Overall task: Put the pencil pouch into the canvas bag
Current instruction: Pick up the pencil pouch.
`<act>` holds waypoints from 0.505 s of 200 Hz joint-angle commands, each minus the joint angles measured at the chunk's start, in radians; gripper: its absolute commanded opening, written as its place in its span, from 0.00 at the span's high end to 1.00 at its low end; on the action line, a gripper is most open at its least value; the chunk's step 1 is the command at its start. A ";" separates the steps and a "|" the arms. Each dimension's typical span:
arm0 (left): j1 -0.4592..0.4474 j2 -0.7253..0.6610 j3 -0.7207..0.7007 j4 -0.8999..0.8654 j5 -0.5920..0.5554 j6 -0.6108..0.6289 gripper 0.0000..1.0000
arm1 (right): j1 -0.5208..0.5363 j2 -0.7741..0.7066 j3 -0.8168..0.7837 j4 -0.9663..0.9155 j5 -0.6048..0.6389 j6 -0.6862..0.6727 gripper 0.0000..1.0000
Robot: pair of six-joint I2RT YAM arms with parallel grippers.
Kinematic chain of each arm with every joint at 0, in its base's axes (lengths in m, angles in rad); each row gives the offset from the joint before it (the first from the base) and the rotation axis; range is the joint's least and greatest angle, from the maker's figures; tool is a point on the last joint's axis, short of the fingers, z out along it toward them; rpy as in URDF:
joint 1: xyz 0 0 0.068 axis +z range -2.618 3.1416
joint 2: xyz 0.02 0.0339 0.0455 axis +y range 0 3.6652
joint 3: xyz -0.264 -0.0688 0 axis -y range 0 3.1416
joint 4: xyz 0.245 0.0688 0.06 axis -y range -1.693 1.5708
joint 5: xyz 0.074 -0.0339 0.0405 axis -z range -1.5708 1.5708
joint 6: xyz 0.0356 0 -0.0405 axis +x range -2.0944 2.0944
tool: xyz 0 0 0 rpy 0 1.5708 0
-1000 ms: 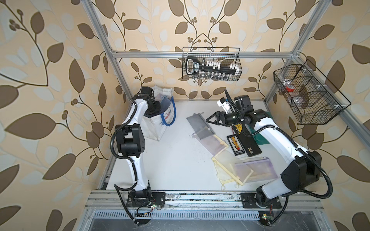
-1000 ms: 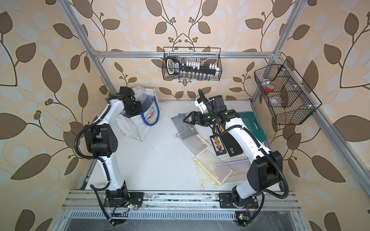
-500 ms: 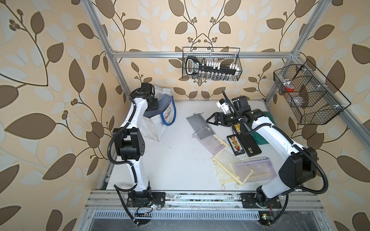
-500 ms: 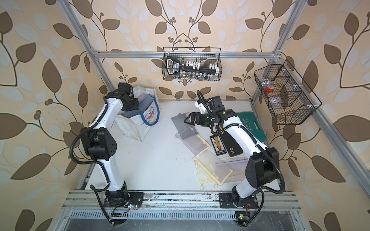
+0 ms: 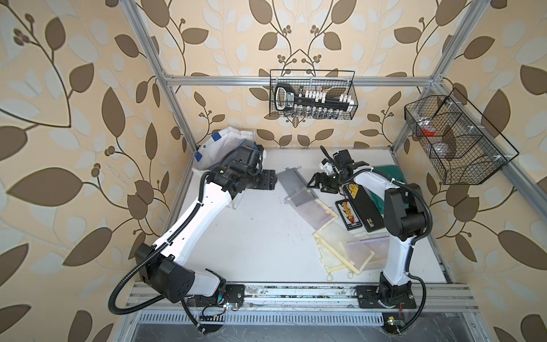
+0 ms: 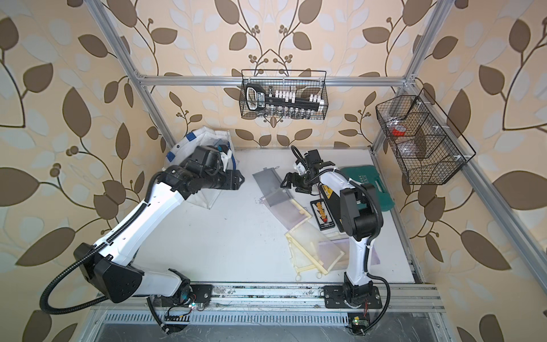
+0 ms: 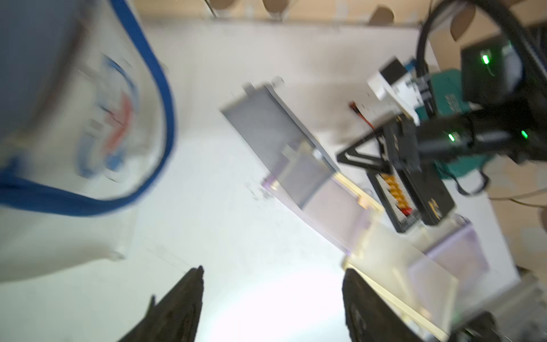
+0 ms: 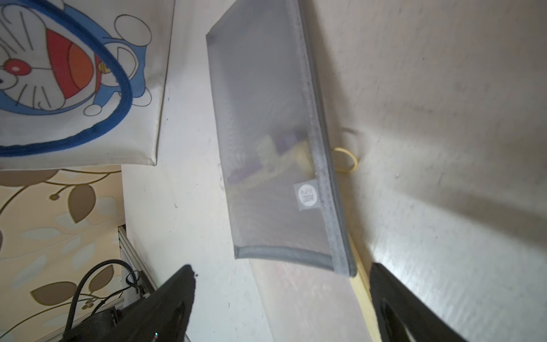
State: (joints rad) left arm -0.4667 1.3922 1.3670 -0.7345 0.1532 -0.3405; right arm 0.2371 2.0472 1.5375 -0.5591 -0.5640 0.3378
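Note:
The grey mesh pencil pouch [image 5: 296, 185] [image 6: 270, 185] lies flat on the white table, its near end resting on a purple pouch. My right gripper [image 5: 313, 180] [image 6: 286, 183] hovers open just beside that end. In the right wrist view the pencil pouch [image 8: 266, 133] lies ahead of the right gripper [image 8: 281, 268], and nothing is between the fingers. The white canvas bag [image 5: 225, 146] [image 6: 204, 139] stands at the back left, partly behind my left arm. My left gripper [image 5: 270, 183] [image 7: 272, 272] is open and empty between the bag [image 7: 88, 118] and the pouch [image 7: 266, 127].
A purple pouch [image 5: 313, 207], a yellow pouch [image 5: 334, 239] and another purple one [image 5: 367, 251] lie right of centre. A black bit case [image 5: 359, 204] and a teal tool case [image 5: 387, 174] sit under my right arm. Wire baskets [image 5: 312, 97] [image 5: 455, 142] hang on the walls.
My left gripper has left the canvas bag's mouth and swung out toward the pouches, its jaws now wider open. The right gripper has come down toward the grey pouch, its jaws a little narrower.

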 commanded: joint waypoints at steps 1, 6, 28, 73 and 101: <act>-0.044 0.017 -0.135 0.196 0.189 -0.207 0.27 | 0.005 0.054 0.082 0.015 -0.010 -0.022 0.14; -0.046 0.027 -0.153 0.221 0.188 -0.228 0.28 | 0.004 0.070 0.093 0.014 -0.010 -0.022 0.15; -0.046 0.104 -0.199 0.341 0.198 -0.314 0.30 | 0.004 0.125 0.119 0.023 -0.027 -0.020 0.20; -0.028 0.341 -0.113 0.434 0.119 -0.463 0.30 | 0.005 0.170 0.098 0.057 -0.049 0.005 0.29; 0.024 0.469 -0.084 0.595 0.138 -0.571 0.32 | 0.004 0.178 0.089 0.077 -0.062 0.009 0.32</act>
State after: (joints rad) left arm -0.4931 1.7901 1.2308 -0.3099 0.3050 -0.7765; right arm 0.2363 2.2078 1.6382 -0.5098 -0.5941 0.3405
